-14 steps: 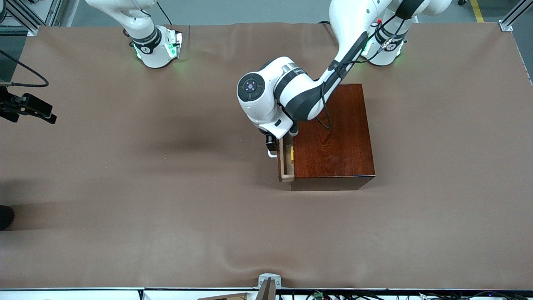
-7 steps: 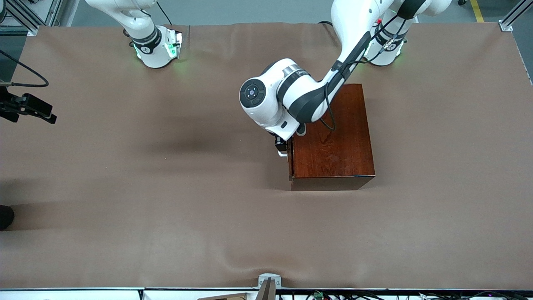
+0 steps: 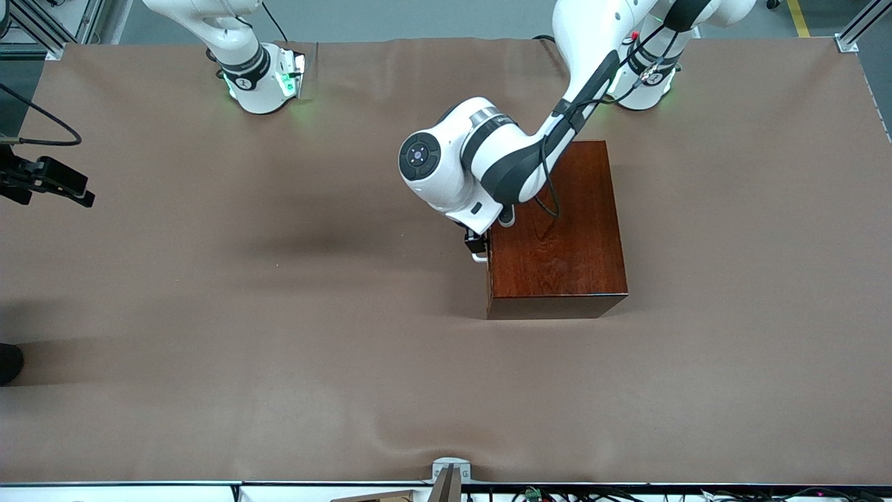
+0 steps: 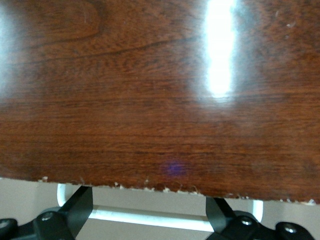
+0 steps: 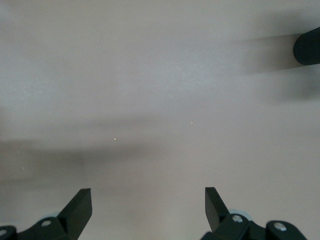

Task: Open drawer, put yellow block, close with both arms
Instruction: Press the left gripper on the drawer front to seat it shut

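Left pincer [image 3: 477, 249] sits low at the front of the dark reddish wooden box [image 3: 554, 230], right at the white bar handle [image 3: 479, 258] of the drawer [image 4: 150, 100]. Seen from the left wrist, its two black fingers [image 4: 80, 207] stand spread apart, one at each side of the handle [image 4: 155, 216], which runs across the gap between them; whether they touch the bar cannot be told. The box's top fills that view just ahead of the fingers, glossy, and the drawer front is flush with the box, so the drawer is closed. No yellow block shows anywhere.

Right pincer [image 5: 148, 210] hangs over bare brown worktop [image 5: 160, 100], well apart from the box; only its fingers [image 5: 80, 205] show, in its own wrist view, spread wide with nothing between them. That arm waits, its green-lit base [image 3: 261, 84] standing at the worktop's edge.
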Controlling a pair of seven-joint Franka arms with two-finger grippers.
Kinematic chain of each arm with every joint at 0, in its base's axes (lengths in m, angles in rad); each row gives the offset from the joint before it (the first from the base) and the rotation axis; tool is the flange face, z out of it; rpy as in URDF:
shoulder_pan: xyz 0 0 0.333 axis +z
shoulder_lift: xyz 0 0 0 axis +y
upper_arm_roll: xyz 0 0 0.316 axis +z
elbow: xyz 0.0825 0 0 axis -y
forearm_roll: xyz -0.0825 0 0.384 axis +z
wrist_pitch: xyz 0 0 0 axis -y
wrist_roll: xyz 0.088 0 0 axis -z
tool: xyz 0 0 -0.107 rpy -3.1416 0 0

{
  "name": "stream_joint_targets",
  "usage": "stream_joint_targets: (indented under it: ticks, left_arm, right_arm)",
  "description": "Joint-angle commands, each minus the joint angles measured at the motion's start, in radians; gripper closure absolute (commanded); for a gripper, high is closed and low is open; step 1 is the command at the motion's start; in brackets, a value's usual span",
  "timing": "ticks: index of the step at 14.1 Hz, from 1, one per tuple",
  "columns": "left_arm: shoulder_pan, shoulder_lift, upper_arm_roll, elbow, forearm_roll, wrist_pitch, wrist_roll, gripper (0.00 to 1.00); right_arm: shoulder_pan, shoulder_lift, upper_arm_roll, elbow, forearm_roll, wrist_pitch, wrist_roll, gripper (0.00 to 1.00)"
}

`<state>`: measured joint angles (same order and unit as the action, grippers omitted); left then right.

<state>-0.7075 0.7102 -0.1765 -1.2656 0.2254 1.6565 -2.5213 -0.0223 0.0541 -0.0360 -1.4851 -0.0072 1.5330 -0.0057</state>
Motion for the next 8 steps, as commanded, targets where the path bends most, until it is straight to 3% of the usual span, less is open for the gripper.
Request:
stream_joint_targets:
  ticks: [1, 8]
  left_arm:
    - [0.003, -0.009, 0.006, 0.0, 0.038, -0.05, -0.017, 0.0]
    - [-0.018, -0.011, 0.006, 0.003, 0.038, -0.001, -0.017, 0.0]
  right_arm:
    - [-0.011, -0.019, 0.011, -0.012, -0.01, 0.009, 0.006, 0.0]
    - [-0.008, -0.017, 0.011, -0.012, -0.007, 0.029, 0.006, 0.0]
